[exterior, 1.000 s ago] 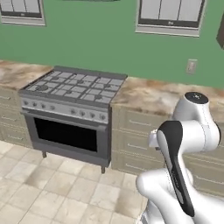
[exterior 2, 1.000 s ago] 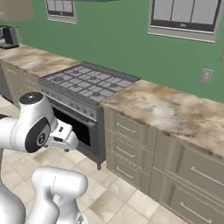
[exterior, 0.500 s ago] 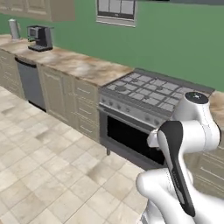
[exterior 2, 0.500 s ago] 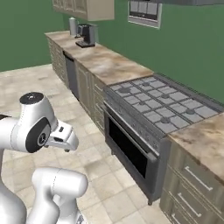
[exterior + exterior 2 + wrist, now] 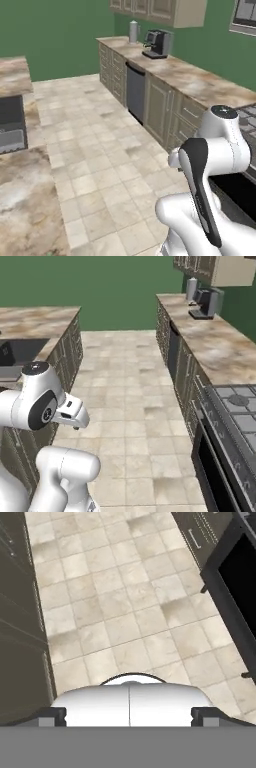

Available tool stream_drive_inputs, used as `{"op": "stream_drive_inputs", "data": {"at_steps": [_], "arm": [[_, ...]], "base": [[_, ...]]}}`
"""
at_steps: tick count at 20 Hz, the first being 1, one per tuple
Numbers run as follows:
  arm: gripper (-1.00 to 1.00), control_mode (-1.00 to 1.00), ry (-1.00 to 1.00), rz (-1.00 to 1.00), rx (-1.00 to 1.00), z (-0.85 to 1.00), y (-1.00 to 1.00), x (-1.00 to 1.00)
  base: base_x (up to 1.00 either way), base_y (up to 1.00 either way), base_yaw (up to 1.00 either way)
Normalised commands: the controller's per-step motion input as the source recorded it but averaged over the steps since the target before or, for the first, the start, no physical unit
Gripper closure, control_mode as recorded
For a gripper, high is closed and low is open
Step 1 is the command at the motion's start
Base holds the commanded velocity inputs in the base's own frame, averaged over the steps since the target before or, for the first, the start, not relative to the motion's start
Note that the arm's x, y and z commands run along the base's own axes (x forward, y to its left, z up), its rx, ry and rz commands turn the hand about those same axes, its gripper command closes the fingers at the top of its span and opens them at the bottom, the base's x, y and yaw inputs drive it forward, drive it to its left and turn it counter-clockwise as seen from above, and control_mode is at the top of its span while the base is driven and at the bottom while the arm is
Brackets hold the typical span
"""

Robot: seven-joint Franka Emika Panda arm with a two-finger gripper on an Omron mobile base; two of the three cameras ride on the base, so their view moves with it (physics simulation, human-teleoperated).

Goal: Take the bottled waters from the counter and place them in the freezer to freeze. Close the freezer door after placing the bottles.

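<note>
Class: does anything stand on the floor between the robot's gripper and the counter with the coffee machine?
Nothing visible does: only tiled floor lies between the open gripper and that counter.

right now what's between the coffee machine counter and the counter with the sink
Bare beige floor tiles. In the right base view nothing stands between the coffee machine counter and the sink counter.

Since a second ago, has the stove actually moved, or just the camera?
No, the camera moved. The stove still sits in the counter run; the base turned left, sliding both rightward in view.
</note>
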Motion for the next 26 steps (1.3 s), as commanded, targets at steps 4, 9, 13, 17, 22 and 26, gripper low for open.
{"op": "stream_drive_inputs", "data": {"at_steps": [4, 9, 13, 17, 22, 26], "arm": [[-1.0, 1.0, 0.0, 0.0, 0.0, 0.0, 0.0, 0.0], [-1.0, 1.0, 0.0, 0.0, 0.0, 0.0, 0.0, 0.0], [-1.0, 1.0, 0.0, 0.0, 0.0, 0.0, 0.0, 0.0], [-1.0, 1.0, 0.0, 0.0, 0.0, 0.0, 0.0, 0.0], [-1.0, 1.0, 0.0, 0.0, 0.0, 0.0, 0.0, 0.0], [-1.0, 1.0, 0.0, 0.0, 0.0, 0.0, 0.0, 0.0]], "base": [[0.72, -0.11, 0.71], [0.36, -0.42, 0.64], [0.11, -0.46, 0.57], [0.16, -0.4, 0.61], [0.46, -0.03, 0.6], [0.58, -0.1, 0.6]]}}
